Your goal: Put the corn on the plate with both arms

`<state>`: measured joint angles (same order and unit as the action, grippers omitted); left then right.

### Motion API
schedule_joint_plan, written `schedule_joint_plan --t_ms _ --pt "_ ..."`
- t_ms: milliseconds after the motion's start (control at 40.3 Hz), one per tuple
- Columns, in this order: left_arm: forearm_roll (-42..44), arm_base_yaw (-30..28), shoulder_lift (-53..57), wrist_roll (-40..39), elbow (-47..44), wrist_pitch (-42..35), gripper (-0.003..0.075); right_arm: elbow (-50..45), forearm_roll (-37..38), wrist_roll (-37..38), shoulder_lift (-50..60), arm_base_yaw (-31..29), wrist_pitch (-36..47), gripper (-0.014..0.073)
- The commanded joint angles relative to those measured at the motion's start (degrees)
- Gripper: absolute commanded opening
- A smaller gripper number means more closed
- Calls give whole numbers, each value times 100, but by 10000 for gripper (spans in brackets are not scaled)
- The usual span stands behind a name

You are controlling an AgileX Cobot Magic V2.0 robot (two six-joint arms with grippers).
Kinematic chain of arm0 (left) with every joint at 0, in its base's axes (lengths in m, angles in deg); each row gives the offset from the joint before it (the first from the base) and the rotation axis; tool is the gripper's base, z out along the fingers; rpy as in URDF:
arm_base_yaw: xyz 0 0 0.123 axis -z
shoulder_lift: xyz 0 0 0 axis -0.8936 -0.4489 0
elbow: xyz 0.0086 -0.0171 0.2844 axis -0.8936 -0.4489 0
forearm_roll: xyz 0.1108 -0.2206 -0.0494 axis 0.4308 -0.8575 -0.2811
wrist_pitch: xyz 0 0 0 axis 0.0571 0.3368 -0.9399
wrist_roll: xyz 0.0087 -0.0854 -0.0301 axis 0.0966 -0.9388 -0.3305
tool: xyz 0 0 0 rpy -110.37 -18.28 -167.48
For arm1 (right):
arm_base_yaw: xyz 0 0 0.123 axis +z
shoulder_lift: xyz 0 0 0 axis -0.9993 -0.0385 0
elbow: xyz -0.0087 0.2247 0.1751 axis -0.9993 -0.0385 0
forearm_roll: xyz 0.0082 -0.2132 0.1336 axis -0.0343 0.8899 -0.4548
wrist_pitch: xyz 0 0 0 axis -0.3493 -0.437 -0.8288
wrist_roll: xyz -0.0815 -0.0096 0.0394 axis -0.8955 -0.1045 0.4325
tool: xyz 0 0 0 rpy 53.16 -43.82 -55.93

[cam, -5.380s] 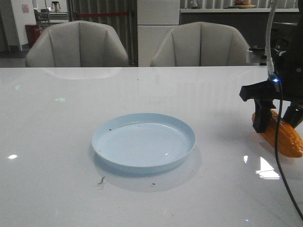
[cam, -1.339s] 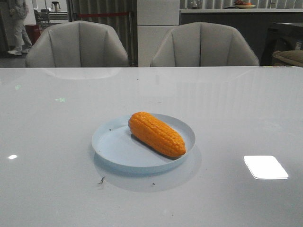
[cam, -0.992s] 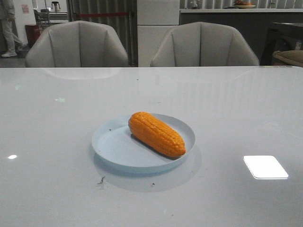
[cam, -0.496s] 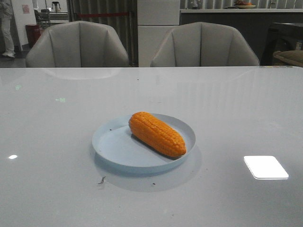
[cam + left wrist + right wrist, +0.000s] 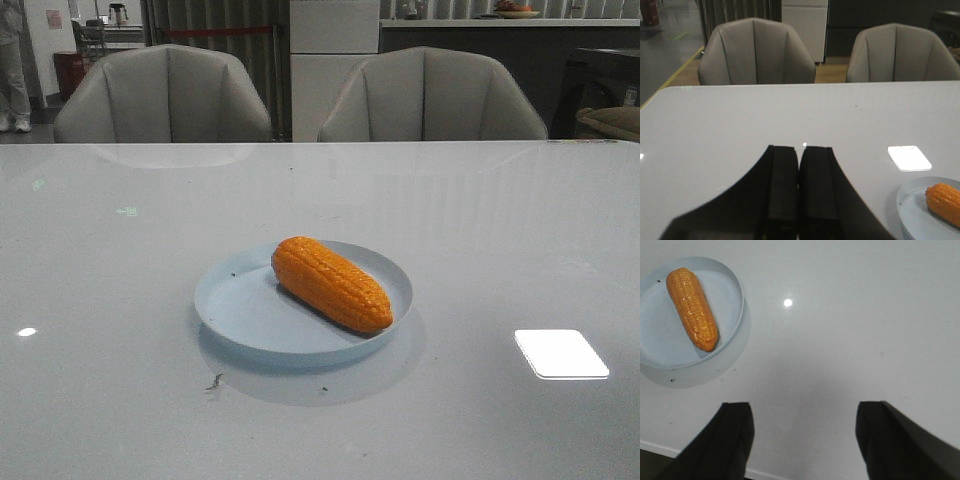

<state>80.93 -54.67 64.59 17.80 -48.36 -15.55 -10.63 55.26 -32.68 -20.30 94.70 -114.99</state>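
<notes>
An orange-yellow plastic-looking cob of corn (image 5: 331,283), ribbed with rows of kernels, lies inside a round, shallow, pale blue plate (image 5: 240,318) near the middle of a glossy white bench (image 5: 480,230). The cob rests at a slant, its thicker end toward the far left of the plate and its tapered tip toward the near right rim. A few seconds ago the plate was bare and the corn lay at the far right edge of the bench under a dark gripper; over the last second the cob and plate have not shifted. The placing looks finished, and both arms appear to have pulled back out of the front view

The left gripper (image 5: 799,190) hangs above bare bench to the left of the plate, its two black fingers pressed together with nothing between them. The right gripper (image 5: 805,437) hangs over the bench to the right of the plate, its fingers spread wide and empty

Two grey padded chairs (image 5: 165,95) stand beyond the far edge of the bench. No brand, label or legible writing appears anywhere
</notes>
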Motion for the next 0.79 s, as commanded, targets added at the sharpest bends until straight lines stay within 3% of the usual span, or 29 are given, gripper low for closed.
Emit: schedule_joint_plan --t_ms 0,248,446,769 --pt "-159 -1 666 -45 -350 -580 90 161 -53 12 30 -36 339 545" --pt "-436 -198 2323 -45 -1617 -776 90 161 -53 12 30 -36 339 545" --pt "-436 -583 2282 -45 -1692 -746 90 161 -53 12 50 -36 262 545" --pt "-451 -624 2268 -45 -1692 -703 90 161 -53 12 50 -36 262 545"
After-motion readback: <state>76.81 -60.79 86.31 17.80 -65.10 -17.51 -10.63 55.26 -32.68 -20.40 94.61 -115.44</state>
